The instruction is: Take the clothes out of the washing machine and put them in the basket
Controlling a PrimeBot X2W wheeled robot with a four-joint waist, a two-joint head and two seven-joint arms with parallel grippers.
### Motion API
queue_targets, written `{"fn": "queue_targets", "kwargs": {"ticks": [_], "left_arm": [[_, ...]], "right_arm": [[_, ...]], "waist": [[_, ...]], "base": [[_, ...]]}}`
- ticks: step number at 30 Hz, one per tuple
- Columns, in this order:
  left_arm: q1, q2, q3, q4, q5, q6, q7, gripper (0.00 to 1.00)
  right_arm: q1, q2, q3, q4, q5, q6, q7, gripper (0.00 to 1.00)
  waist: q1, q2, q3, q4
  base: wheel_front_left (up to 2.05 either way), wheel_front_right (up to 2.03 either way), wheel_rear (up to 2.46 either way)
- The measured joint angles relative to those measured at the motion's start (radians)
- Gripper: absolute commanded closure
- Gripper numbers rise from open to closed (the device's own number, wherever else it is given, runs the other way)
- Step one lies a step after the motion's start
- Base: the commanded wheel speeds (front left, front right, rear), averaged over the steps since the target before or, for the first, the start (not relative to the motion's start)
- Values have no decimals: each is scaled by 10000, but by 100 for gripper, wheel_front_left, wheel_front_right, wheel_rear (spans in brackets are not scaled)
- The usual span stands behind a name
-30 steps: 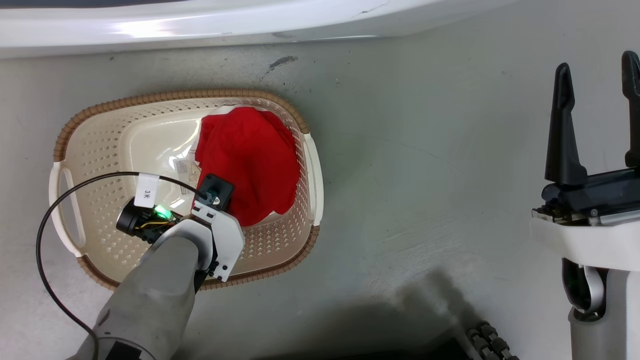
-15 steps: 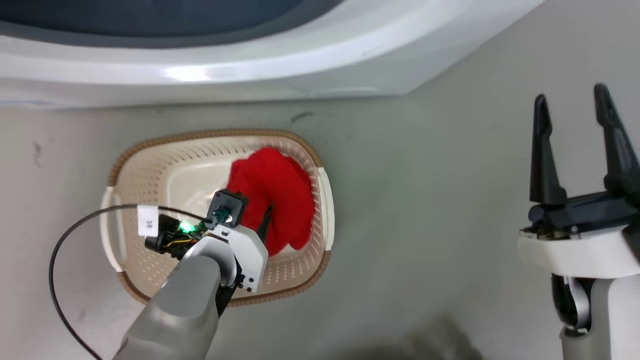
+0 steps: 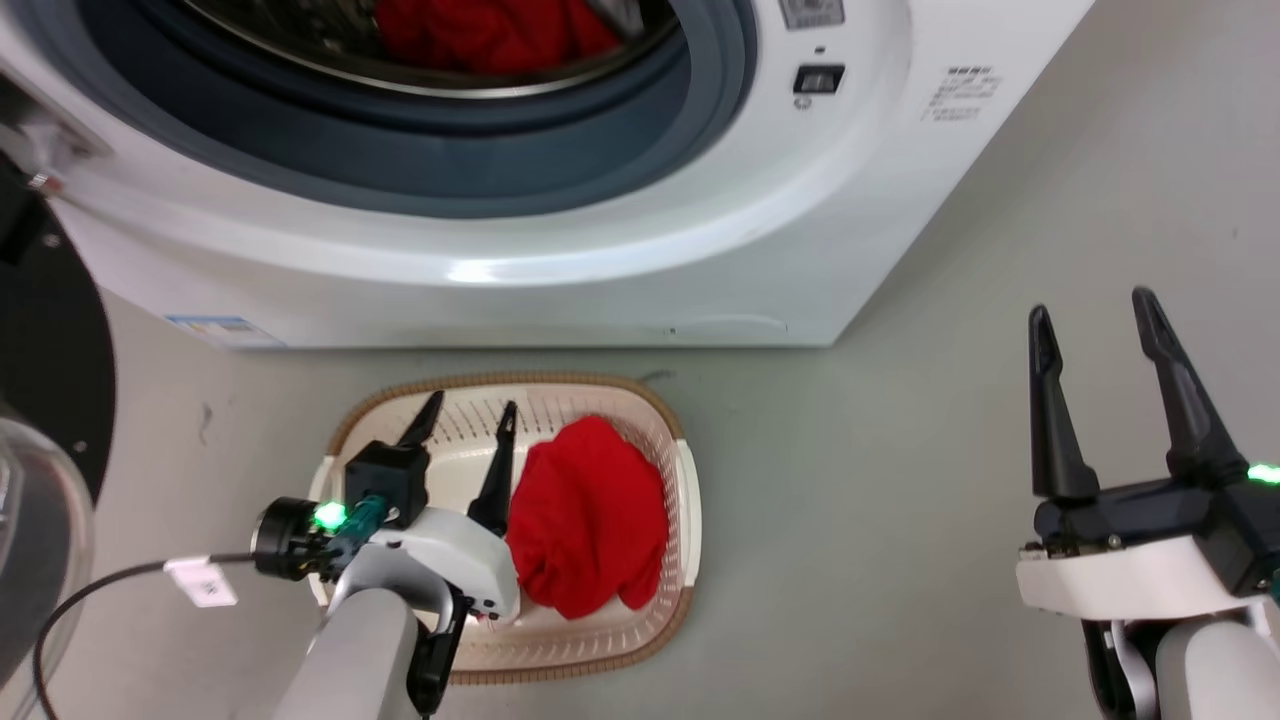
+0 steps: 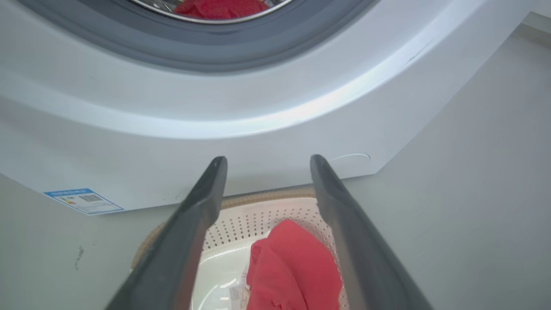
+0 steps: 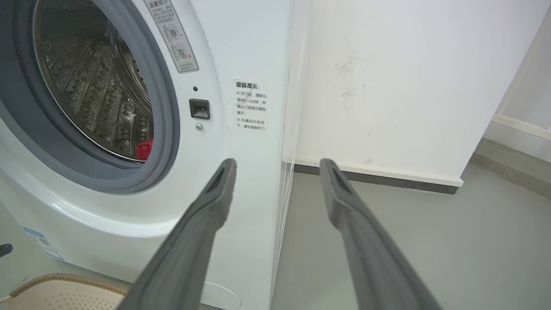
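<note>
Already 1 red garment [image 3: 590,520] lay in the basket [image 3: 560,382] on the floor before the washing machine [image 3: 600,250], while more red clothes [image 3: 490,30] lay in its drum, not yet fetched. The left pincer [image 3: 472,402] hovered over the basket, fingers apart and empty; the right pincer [image 3: 1092,305] likewise gaped, holding nothing.

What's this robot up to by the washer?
It is emptying the washing machine into the basket on the floor. One red garment lies in the basket; more red clothes sit in the drum. The left gripper hangs over the basket, the right gripper off to the side, both with jaws open and empty.
</note>
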Motion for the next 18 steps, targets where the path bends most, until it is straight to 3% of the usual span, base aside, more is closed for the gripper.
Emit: {"fn": "queue_targets", "kwargs": {"ticks": [10,18], "left_arm": [[1516,-537,1509,-3164,871,261,-2,0],[1129,-802,2334,-3756,1095,136,-2,0]], "right_arm": [[572,0,-12,209,261,0,0,0],[745,0,73,255,383,0,0,0]], "waist": [[-2,0,-1310,111],[0,0,-1714,-183]], "base": [[0,0,0],[0,0,0]]}}
